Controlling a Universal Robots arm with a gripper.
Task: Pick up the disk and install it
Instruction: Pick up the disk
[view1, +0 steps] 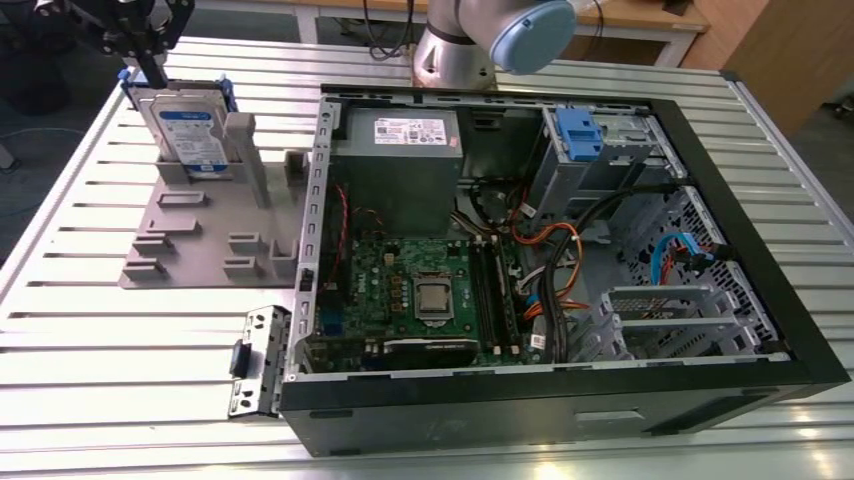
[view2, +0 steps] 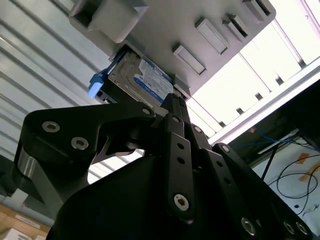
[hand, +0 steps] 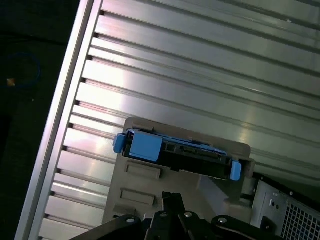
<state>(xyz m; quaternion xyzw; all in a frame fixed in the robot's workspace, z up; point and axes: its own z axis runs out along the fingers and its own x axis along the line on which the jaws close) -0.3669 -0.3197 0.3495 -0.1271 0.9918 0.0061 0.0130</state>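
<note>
A slatted aluminium table (view1: 80, 400) carries everything. At ten o'clock in the exterior view the disk (view1: 187, 130) stands on edge in a slot of a grey holder (view1: 187, 240). The gripper (view1: 152, 72) hangs at the disk's eleven o'clock, fingers pinched together on nothing, tip close above its top edge. At three o'clock lies the open computer case (view1: 747, 250), with the arm's base (view1: 447, 55) at its twelve

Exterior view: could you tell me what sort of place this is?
Likely a robotics lab bench for computer assembly: a slotted metal table, an open computer case, a disk standing in a grey holder.
</note>
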